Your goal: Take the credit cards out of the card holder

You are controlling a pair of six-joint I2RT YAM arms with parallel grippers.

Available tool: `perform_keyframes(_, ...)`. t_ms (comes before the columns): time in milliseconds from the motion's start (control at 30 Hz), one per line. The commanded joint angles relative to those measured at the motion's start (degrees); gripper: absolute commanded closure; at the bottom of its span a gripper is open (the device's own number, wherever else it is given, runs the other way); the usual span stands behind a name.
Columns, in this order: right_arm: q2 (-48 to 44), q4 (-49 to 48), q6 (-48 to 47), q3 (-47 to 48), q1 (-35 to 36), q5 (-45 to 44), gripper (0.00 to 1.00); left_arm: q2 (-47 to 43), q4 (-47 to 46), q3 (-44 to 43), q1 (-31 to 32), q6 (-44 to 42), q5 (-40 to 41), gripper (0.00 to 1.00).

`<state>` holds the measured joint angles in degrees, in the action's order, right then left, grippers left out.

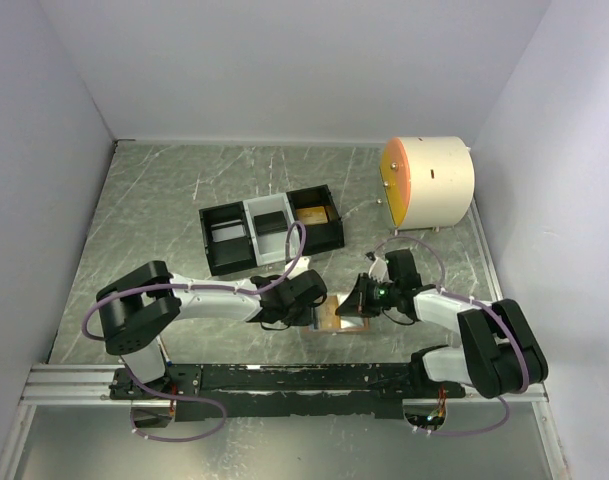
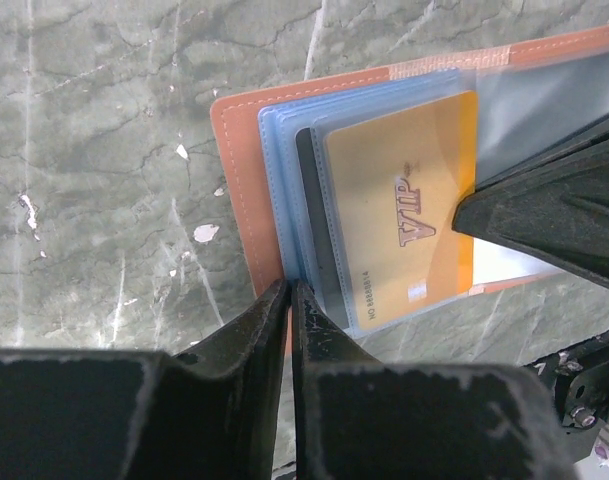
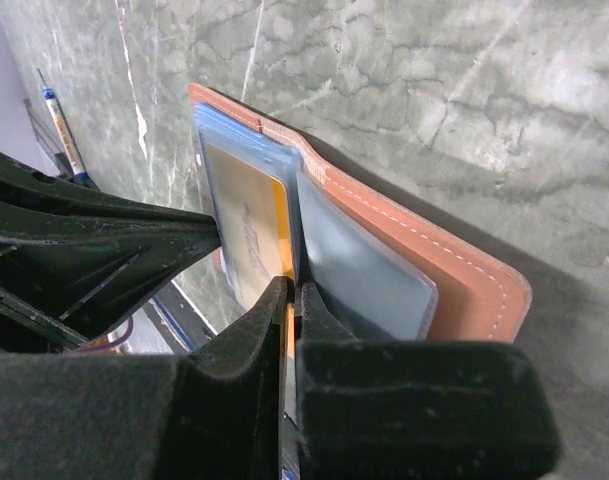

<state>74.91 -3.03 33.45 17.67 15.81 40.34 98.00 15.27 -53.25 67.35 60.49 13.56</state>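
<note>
— Right tool is pressed together on the gold card, nipping its edge at frame centre!
— And the left tool, bottom centre, pinches the open card holder lying on the bench.

Card holder: salmon-pink stitched cover, found lying open and flat on the grey marbled table, near its front edge at mid-width. Pale blue translucent pocket panels were fanned in a stack on one half. A clear sleeve lay over the other half.

Gold card, marked "VIP": uppermost, seated in a pocket, with its outer edge projecting past the sleeve.

Dark grey card: beneath it, showing only a narrow strip.
</note>
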Motion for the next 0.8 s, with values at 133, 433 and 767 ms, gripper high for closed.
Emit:
perform_keyframes(133,-3.5,8.1,-1.9,2.6,-1.1,-9.5,1.00,3.2,7.3,2.4,0.4,-1.0,1.4,0.82)
perform_keyframes(433,-3.5,5.4,-0.3,1.2,-1.1,-5.1,1.00,3.5,7.6,2.0,0.4,-1.1,1.6,0.82)
perform_keyframes(767,-3.1,-0.9,1.4,0.5,-1.1,0.8,0.82,-3.7,6.2,-1.6,0.3,-4.1,2.0,0.69)
